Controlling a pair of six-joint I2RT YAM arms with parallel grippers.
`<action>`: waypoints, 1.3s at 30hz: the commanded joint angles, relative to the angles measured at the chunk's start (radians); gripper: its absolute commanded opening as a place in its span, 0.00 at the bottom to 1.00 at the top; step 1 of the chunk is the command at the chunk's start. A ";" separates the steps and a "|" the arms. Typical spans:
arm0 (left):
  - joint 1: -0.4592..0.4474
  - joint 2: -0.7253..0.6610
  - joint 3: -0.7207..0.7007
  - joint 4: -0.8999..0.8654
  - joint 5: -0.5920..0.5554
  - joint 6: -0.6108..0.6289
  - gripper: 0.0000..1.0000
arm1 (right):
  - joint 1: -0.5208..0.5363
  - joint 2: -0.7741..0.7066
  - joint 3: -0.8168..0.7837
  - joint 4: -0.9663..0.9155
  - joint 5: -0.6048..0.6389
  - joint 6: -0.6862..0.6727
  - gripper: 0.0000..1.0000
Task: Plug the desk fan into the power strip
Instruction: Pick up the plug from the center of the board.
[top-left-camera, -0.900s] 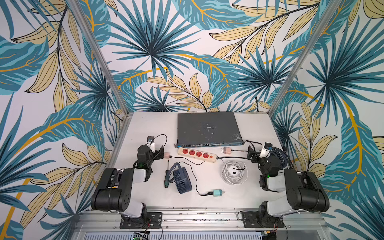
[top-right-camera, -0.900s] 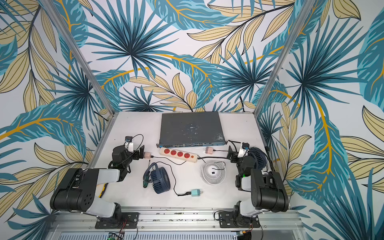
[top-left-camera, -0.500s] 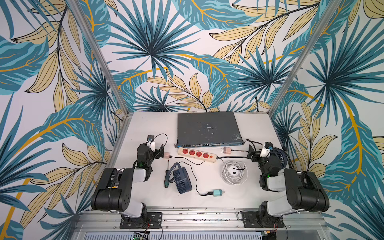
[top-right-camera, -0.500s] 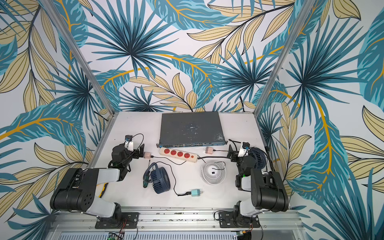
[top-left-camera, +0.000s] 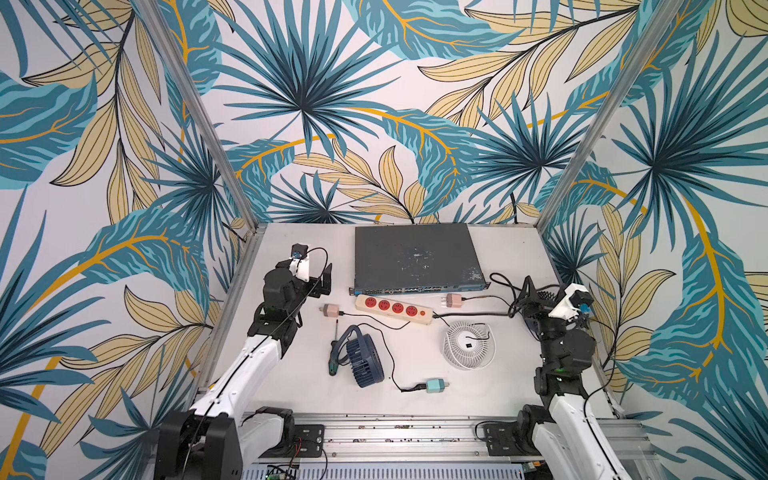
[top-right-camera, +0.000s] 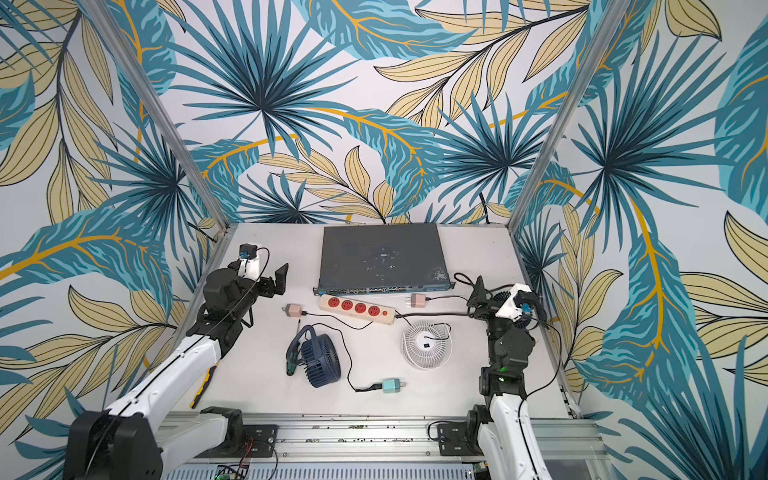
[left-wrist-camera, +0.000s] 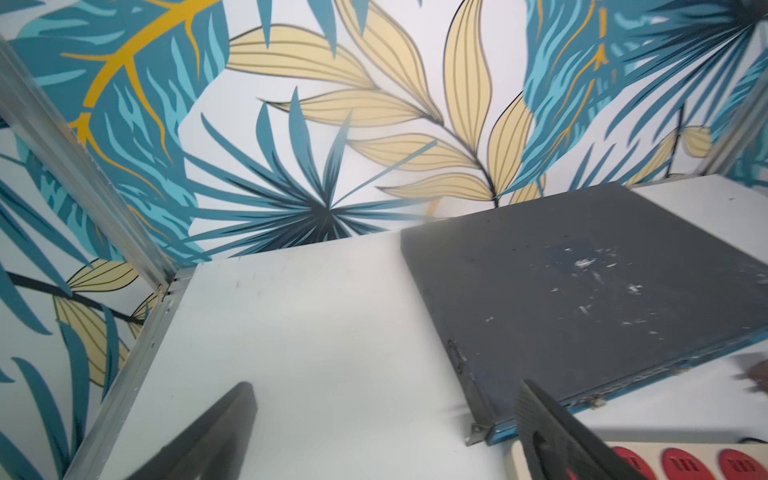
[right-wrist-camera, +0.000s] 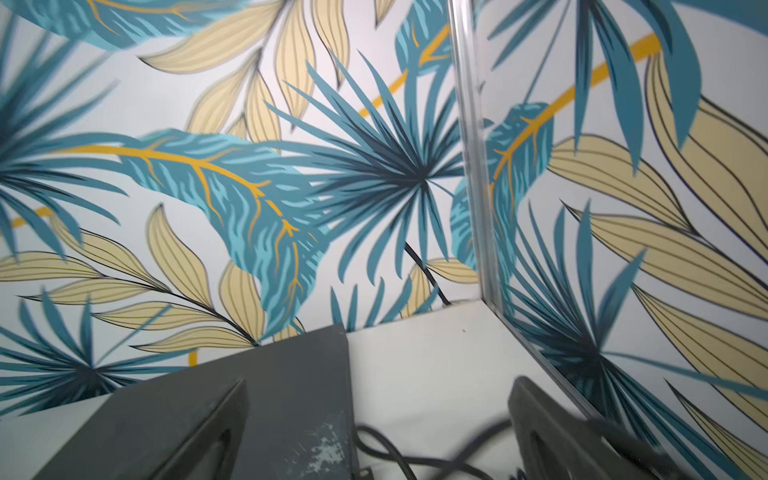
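Power strip, a cream bar with four round red sockets, lies flat near the middle of a white worktop. It sits just in front of a flat grey network switch, and both top views show it. All four sockets are empty, so nothing is plugged in and the whole task appears to remain.

Three small fans are present: a navy fan in front of the strip, a white fan beside it, and a dark fan half hidden behind the right arm. A thin cord runs from the navy fan to a teal plug, which lies loose near the front edge. A pink plug lies off one end of the strip, and a second pink plug lies near the button end. I cannot trace their cords. A green-handled screwdriver lies against the navy fan.

The left gripper hovers beside the switch with its jaws wide and empty. The right gripper hangs over a tangle of black cord, also with jaws wide and empty. What is left, probably, is to pick up the fan's plug, turn its prongs towards a socket and press it in.

Walls printed with teal and yellow palm leaves enclose three sides, with metal posts in the corners. A metal rail along the front carries both arm bases.
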 joint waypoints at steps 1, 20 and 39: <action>-0.043 -0.074 -0.010 -0.198 0.012 -0.078 1.00 | 0.006 0.016 0.092 -0.312 -0.220 0.087 1.00; -0.119 -0.414 -0.052 -0.521 0.148 -0.209 1.00 | 0.808 0.441 0.313 -0.760 -0.091 -0.020 1.00; -0.120 -0.420 -0.064 -0.513 0.166 -0.224 1.00 | 1.260 0.778 0.403 -0.761 0.054 -0.147 0.99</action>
